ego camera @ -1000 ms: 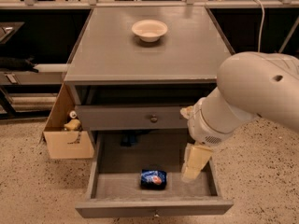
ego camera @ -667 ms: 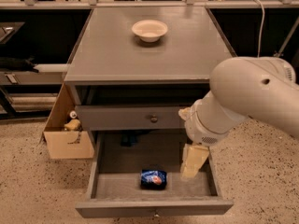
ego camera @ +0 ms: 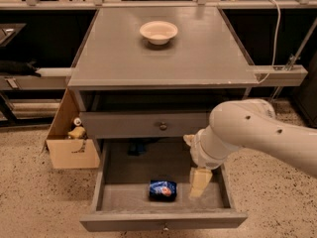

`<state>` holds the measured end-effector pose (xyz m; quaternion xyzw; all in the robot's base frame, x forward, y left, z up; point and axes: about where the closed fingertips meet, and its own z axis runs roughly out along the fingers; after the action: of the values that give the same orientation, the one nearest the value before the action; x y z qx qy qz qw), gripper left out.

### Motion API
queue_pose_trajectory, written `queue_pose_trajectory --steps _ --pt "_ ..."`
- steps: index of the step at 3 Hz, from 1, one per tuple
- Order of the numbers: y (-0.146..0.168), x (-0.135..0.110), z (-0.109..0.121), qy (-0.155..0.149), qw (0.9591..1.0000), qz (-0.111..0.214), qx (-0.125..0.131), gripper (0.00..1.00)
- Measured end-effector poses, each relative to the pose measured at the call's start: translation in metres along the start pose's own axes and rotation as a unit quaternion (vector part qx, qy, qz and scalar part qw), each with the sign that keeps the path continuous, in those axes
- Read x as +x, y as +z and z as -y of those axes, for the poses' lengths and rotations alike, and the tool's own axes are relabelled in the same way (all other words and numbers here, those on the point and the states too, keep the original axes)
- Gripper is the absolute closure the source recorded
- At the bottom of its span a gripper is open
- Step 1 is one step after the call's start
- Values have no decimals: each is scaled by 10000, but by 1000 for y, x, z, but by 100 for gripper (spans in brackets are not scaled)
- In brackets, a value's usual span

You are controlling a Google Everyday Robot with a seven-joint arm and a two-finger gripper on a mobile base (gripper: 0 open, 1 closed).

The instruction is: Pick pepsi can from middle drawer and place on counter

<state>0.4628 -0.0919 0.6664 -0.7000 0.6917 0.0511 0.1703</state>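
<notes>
The pepsi can [ego camera: 163, 190] lies on its side on the floor of the open middle drawer [ego camera: 114, 195], near the front and a little right of the middle. My gripper [ego camera: 199, 182] hangs down inside the drawer, just to the right of the can and apart from it, with the white arm [ego camera: 252, 133] reaching in from the right. The counter [ego camera: 163, 48] is the flat grey cabinet top above.
A white bowl [ego camera: 158, 32] stands at the back middle of the counter. The drawer above, with a dark round knob [ego camera: 162, 126], is closed. A cardboard box [ego camera: 69, 138] with small items stands on the floor left of the cabinet. A cable [ego camera: 274, 29] hangs at the right.
My arm has moved lower in the view, so more of the counter shows. The gripper stays beside the can, and the can has not moved.
</notes>
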Motion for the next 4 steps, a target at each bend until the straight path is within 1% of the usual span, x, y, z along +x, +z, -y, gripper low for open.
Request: queue_pose_trajectory --steps 1,2,3,4 --pt "56 -4 0 -182 9997 175 -28 0" --pt "106 -4 4 -83 9983 553 -133 0" --pt "128 0 -6 3 9975 625 -334 0" --pt "128 0 -6 3 9975 625 -334 0"
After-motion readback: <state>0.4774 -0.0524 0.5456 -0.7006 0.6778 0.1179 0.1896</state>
